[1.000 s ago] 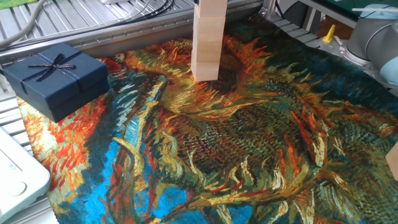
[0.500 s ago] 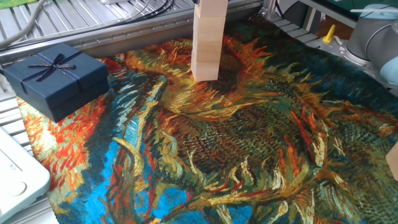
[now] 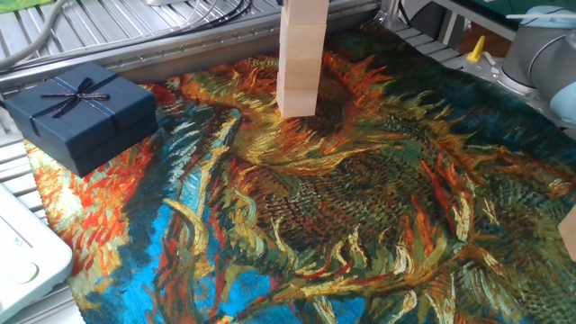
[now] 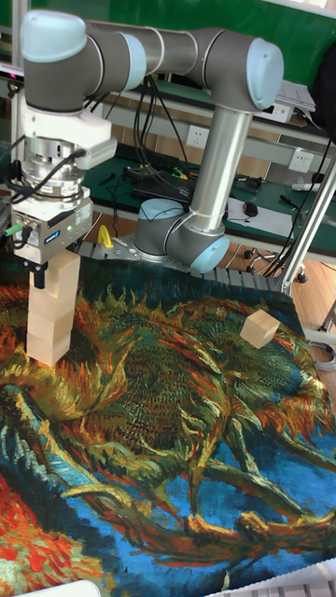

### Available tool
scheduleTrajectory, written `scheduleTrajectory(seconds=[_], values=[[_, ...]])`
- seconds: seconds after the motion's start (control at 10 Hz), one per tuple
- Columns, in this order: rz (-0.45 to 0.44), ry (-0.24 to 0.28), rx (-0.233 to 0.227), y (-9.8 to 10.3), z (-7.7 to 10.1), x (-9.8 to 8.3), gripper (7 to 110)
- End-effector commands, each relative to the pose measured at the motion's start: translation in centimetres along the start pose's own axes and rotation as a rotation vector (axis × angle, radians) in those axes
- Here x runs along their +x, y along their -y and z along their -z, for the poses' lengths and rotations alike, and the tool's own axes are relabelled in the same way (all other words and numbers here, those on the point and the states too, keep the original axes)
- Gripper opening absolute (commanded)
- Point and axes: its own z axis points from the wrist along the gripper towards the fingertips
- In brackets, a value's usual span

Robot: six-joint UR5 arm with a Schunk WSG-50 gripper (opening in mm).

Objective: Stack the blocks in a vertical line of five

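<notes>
Stack (image 4: 51, 312) of blocks stands on the cloth (image 3: 360, 207) at the bench's far side, its top cut off in the fixed view. Tool (image 4: 42, 272) sits directly over the stack, fingers down beside the top block; cannot tell if clamped or apart. Loose block (image 4: 260, 327) lies well right of the stack. Blue box (image 3: 79, 112) sits left.

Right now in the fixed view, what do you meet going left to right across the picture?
White plastic device corner → dark blue ribboned gift box → stack of pale beige wooden cubes → grey robot arm segment → edge of a lone pale wooden cube.
</notes>
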Motion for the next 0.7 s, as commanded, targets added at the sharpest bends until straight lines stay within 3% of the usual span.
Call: scheduleTrajectory(seconds=[0.0, 0.2, 0.6], values=[[-0.02, 0.011, 0.002, 0.2, 0.2, -0.4, 88], [-0.048, 0.012, -0.011, 0.0, 0.6, -0.6, 88], [-0.105, -0.011, 0.015, 1.1, 1.6, -0.3, 88]])
